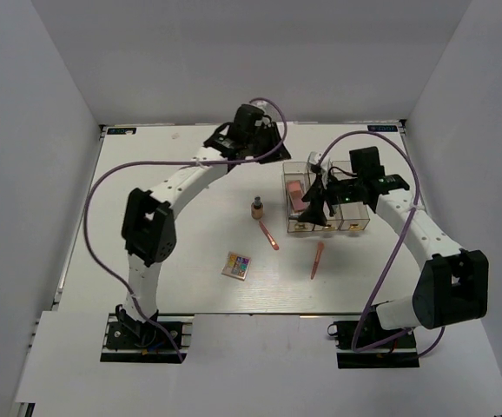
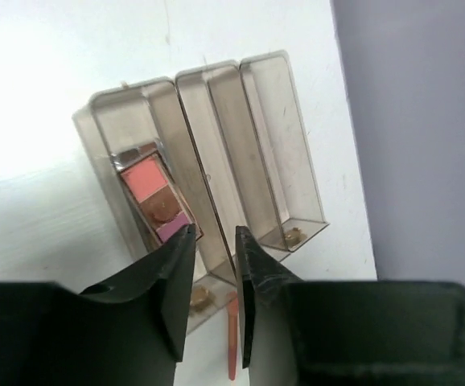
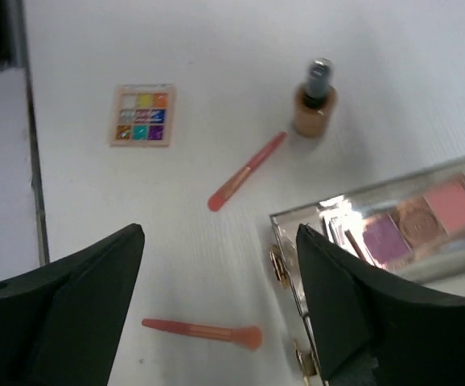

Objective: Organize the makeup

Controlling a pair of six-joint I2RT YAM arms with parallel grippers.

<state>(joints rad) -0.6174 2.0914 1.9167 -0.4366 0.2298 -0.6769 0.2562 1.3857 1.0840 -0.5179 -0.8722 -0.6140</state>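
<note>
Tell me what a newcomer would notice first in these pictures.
The clear three-compartment box right of centre, a pink-brown palette lying in its leftmost compartment, the right gripper open over its knobbed end. On the table to its left: a multicolour palette, a tan bottle standing upright, two coral sticks.

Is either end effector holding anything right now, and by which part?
Nothing is held. The right end effector is wide open and empty; the left end effector has only a narrow gap, with nothing in it.

Pink palette (image 1: 294,198) in box (image 1: 296,172), bottle (image 1: 256,208) upright
</note>
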